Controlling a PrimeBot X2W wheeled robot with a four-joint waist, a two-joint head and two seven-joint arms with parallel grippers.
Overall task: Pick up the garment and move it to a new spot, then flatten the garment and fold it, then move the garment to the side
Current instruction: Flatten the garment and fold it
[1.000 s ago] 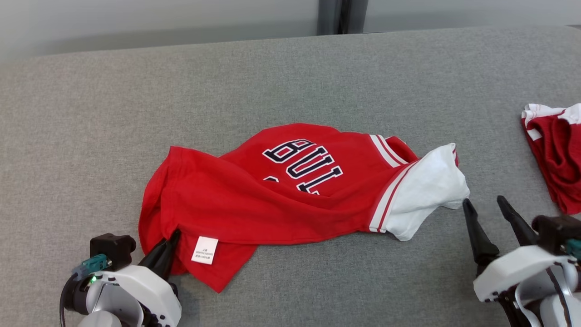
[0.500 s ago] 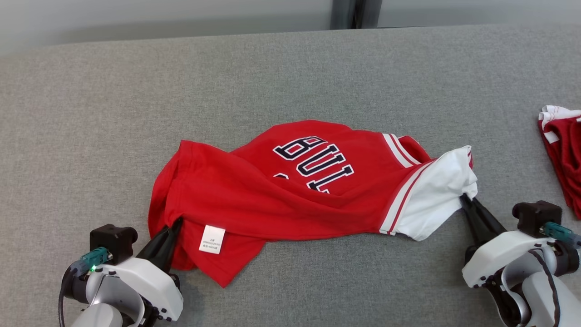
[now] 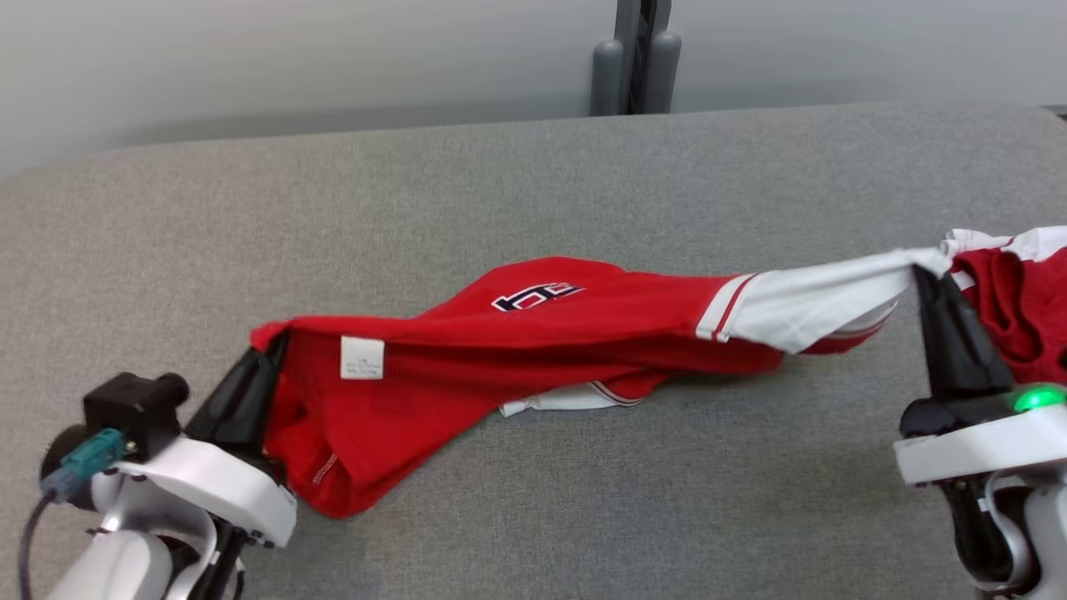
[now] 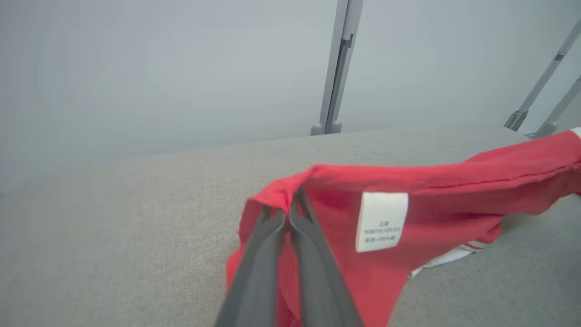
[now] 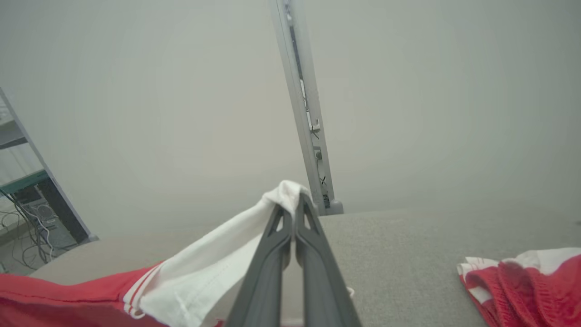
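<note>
1. The left gripper (image 3: 265, 354) is pinched closed on a red corner of the garment (image 3: 533, 342), just beside the white care label (image 3: 362, 357). In the left wrist view its two fingers meet with cloth bunched at their tips.
2. The right gripper (image 3: 924, 275) is likewise clamped shut, on the very tip of the white sleeve (image 3: 821, 304).
3. The garment hangs between the two as a twisted band over the grey table (image 3: 533, 183), on the near side of the upright post (image 3: 633, 58). Its red end lies far to the post's left and its sleeve end to the post's right.
4. Almost straight in front of the post the middle sags. The lettering (image 3: 533, 296) is creased over the top, and a lower fold seems to rest on the table.
5. This looks like the lift-and-carry step, with the garment caught at both ends but not clear of the surface.
6. To do it well, both arms should rise together and level until the sagging fold is clear of the table.
7. The span should be taut enough to untwist the band, yet not stretched. The sleeve is held by a thin pinch that could slip.
8. A red-and-white pile (image 3: 1017, 300) lies to the post's right, just beside the right gripper. The carry should probably lead away from it, so that nothing snags.
</note>
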